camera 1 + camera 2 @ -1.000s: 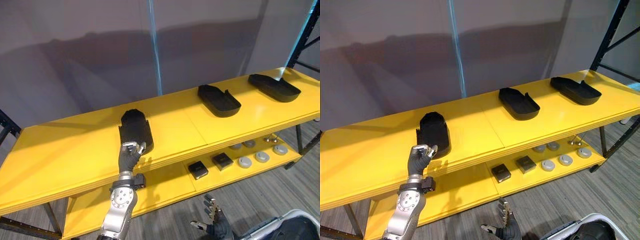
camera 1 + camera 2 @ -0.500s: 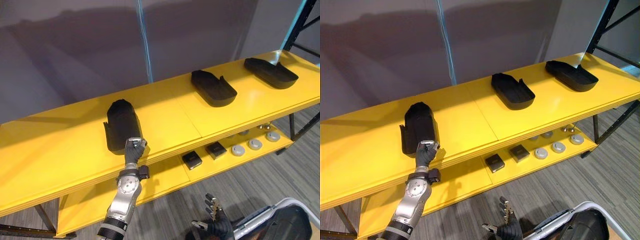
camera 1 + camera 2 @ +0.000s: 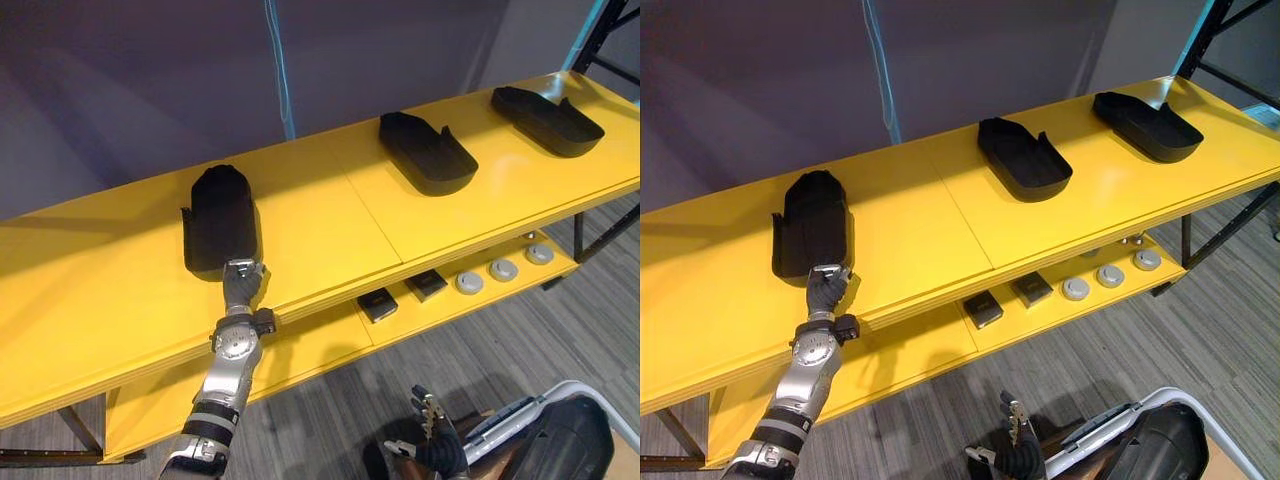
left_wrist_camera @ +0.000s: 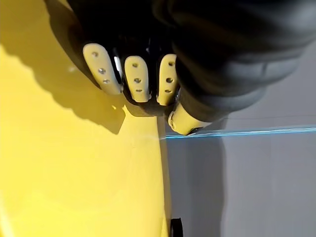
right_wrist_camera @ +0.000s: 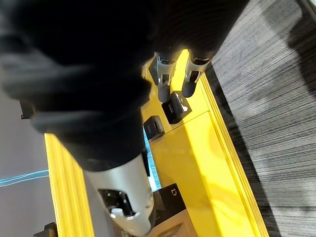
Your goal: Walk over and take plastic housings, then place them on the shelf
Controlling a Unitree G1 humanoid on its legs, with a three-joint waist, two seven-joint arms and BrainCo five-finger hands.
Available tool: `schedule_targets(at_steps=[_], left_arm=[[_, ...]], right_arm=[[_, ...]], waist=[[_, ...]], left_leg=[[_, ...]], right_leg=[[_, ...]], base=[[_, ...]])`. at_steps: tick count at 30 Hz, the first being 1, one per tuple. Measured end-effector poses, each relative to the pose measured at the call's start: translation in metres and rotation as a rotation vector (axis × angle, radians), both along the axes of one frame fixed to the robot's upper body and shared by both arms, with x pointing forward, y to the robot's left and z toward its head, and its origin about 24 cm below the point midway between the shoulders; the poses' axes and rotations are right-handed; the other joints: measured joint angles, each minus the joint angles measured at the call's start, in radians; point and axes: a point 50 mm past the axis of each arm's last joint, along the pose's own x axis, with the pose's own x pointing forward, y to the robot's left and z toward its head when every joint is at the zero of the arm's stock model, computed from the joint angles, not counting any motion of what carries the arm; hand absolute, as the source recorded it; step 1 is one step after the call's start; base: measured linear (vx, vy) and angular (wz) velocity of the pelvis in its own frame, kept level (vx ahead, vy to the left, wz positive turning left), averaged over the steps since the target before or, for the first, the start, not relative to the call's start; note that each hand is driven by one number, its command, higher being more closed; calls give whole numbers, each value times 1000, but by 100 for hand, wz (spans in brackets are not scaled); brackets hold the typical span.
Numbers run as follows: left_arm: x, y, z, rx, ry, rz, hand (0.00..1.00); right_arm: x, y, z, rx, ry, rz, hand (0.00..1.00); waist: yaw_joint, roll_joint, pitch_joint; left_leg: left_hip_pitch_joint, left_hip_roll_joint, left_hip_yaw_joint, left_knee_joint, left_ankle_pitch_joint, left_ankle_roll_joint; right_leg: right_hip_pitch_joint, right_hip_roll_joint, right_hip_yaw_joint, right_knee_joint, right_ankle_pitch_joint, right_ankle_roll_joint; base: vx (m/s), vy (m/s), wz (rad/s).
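Left hand [image 3: 243,282] has its fingers curled onto the near end of the leftmost housing [image 3: 220,215], which lies flat on the yellow shelf [image 3: 330,220], on its top board close to the front edge and toward the left end. Two more black housings lie farther back, the middle housing [image 3: 427,153] and the right housing [image 3: 545,107] near the right end, well apart. Right hand [image 3: 432,450] hangs over the floor, fingers loosely spread, in front of the lower board [image 3: 300,352], where small black boxes [image 3: 378,304] and grey discs [image 3: 503,270] lie.

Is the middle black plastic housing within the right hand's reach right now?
Probably not yet: the right hand hangs open just below shelf-top height, well away from the middle black plastic housing on the yellow shelf top; nothing blocks the way.
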Motion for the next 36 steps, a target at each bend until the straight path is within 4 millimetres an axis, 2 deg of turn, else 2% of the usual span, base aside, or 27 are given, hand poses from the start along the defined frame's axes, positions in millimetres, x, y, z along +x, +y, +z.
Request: schedule_targets(at_steps=[6, 7, 10, 12, 13, 14, 15, 16, 17, 18, 20, 22, 23, 24, 25, 26, 27, 28, 29, 30, 31, 32, 33, 34, 35, 36], left_arm=[[0, -1, 4, -7, -23, -7, 100], [-1, -2, 4, -17, -26, -9, 0], [-18, -7, -1, -66, -46, -25, 0], [-45, -10, -9, -141, -60, -26, 0], [-53, -11, -11, -158, -62, -22, 0], [-69, -12, -14, -197, -72, -8, 0], [-77, -12, -13, -215, -87, -2, 0], [-88, -14, -11, -234, -112, 4, 0], [-93, -17, -9, -231, -125, 5, 0], [-97, -22, -6, -228, -142, -2, 0], [-99, -32, -3, -211, -157, -35, 0], [-101, -34, -5, -206, -150, -38, 0], [-102, -34, -7, -202, -144, -34, 0], [-104, -32, -6, -200, -148, -22, 0], [-104, -31, -6, -197, -150, -20, 0], [-102, -33, -6, -179, -148, -27, 0], [-100, -34, -8, -175, -138, -29, 0], [-100, -34, -10, -175, -132, -27, 0], [-98, -34, -12, -174, -123, -25, 0], [-96, -34, -15, -168, -107, -28, 0], [-96, -34, -17, -165, -99, -28, 0], [-95, -32, -21, -161, -84, -25, 0], [-94, -33, -24, -161, -70, -28, 0], [-94, -31, -32, -152, -34, -33, 0], [-95, -28, -42, -128, 12, -41, 0], [-94, -24, -49, -102, 46, -42, 0]], right_arm=[[-3, 0, -8, -4, 35, 0, 0], [-3, -1, -9, -4, 39, -1, 0], [1, -1, -9, -7, 34, 3, 0], [13, 1, -9, -12, 13, 16, 0], [16, 1, -8, -14, 7, 21, 0], [23, 2, -5, -17, -15, 30, 0], [26, 1, -3, -23, -28, 36, 0], [32, 1, 2, -33, -54, 48, 0], [34, -1, 7, -37, -75, 48, 0], [34, -2, 16, -39, -112, 47, 0], [31, -3, 31, -28, -170, 23, 0], [30, -1, 42, -5, -215, 2, 0], [27, 0, 48, -4, -240, -15, 0], [28, 1, 52, -13, -257, -10, 0], [29, 0, 52, -24, -262, -16, 0], [30, -2, 51, -26, -257, -48, 0], [29, -8, 47, -49, -241, -86, 0], [29, -10, 46, -56, -238, -98, 0], [29, -15, 41, -71, -214, -120, 0], [26, -20, 33, -89, -178, -136, 0], [25, -22, 29, -96, -162, -144, 0], [23, -27, 24, -111, -139, -157, 0], [22, -28, 21, -117, -125, -160, 0], [21, -30, 16, -135, -101, -152, 0], [21, -29, 11, -141, -79, -132, 0], [22, -27, 8, -136, -69, -114, 0]], waist=[[1, 1, 13], [1, 1, 13], [3, 1, 13], [19, -7, 19], [32, -8, 19], [61, -3, 16], [75, 1, 14], [97, 4, 13], [105, 5, 13], [100, 6, 12], [88, 3, 12], [92, -23, 12], [108, -31, 8], [135, -43, 7], [149, -43, 7], [145, -67, 8], [143, -64, 11], [138, -59, 14], [127, -52, 18], [122, -50, 16], [119, -48, 11], [120, -49, 5], [120, -49, 0], [123, -53, -15], [127, -70, -30], [131, -81, -39]], left_leg=[[1, 0, -1, 0, 0, 0], [1, 0, -1, 0, 0, 0], [11, -1, 2, 6, -4, -4], [-2, -6, -50, 125, -62, -3], [-7, -4, -93, 170, -83, 2], [-19, -1, -207, 255, -133, 4], [-28, 0, -274, 295, -160, -1], [-32, 0, -383, 356, -202, -24], [-29, 0, -435, 384, -230, -43], [-26, 1, -453, 400, -258, -38], [-26, 4, -420, 399, -298, -15], [-24, -11, -356, 421, -315, 0], [-24, -11, -276, 441, -329, 18], [-25, -1, -171, 441, -333, 30], [-26, 19, -119, 427, -332, 33], [-19, 16, -25, 406, -326, 43], [-24, 36, 63, 406, -304, 47], [-25, 51, 98, 407, -295, 48], [-10, 79, 150, 398, -280, 42], [14, 102, 200, 369, -264, 28], [22, 112, 219, 353, -257, 21], [40, 127, 248, 323, -240, 11], [44, 131, 259, 307, -232, 7], [40, 136, 278, 280, -214, -10], [34, 136, 298, 260, -197, -31], [21, 132, 301, 247, -180, -52]], right_leg=[[1, 0, -1, 0, 0, 0], [1, 0, -1, 0, 0, 0], [6, 2, 17, 0, 0, 0], [24, 3, 73, 2, 0, 0], [30, 6, 89, 6, 0, 0], [31, 19, 141, 19, -4, 6], [23, 31, 168, 32, -7, 8], [8, 56, 213, 68, -24, 23], [-5, 74, 238, 101, -33, 22], [-25, 92, 248, 151, -47, 28], [-64, 109, 255, 212, -58, 39], [-90, 117, 312, 236, -37, 65], [-104, 126, 335, 213, 21, 79], [-113, 137, 291, 111, 175, 101], [-106, 123, 201, 56, 203, 115], [-108, 85, -39, 79, 116, 65], [-124, 57, -200, 99, 33, -11], [-142, 42, -252, 140, 7, -6], [-165, 9, -308, 280, -50, -14], [-167, -32, -313, 429, -115, -11], [-163, -55, -313, 490, -147, -13], [-143, -109, -318, 572, -195, -7], [-129, -139, -325, 592, -209, 6], [-90, -198, -343, 589, -226, 31], [-39, -236, -359, 502, -244, 66], [-3, -229, -366, 392, -273, 100]], base=[[0, 0, 0], [0, 0, 0], [17, 8, -17], [43, 23, -59], [54, 18, -100], [47, 18, -103], [53, 48, -135], [13, 88, -111], [-28, 121, -101], [-83, 131, -52], [-110, 119, -41], [-151, 125, -108], [-234, 129, -219], [-276, 105, -250], [-335, -17, -256], [-249, -61, -219], [-264, -71, -193], [-192, 11, -171], [-221, -3, -142], [-150, -24, -129], [-107, -103, -109], [-54, -119, -75], [-46, -182, -81], [-33, -238, -72], [-46, -354, -71], [-42, -382, -66]])
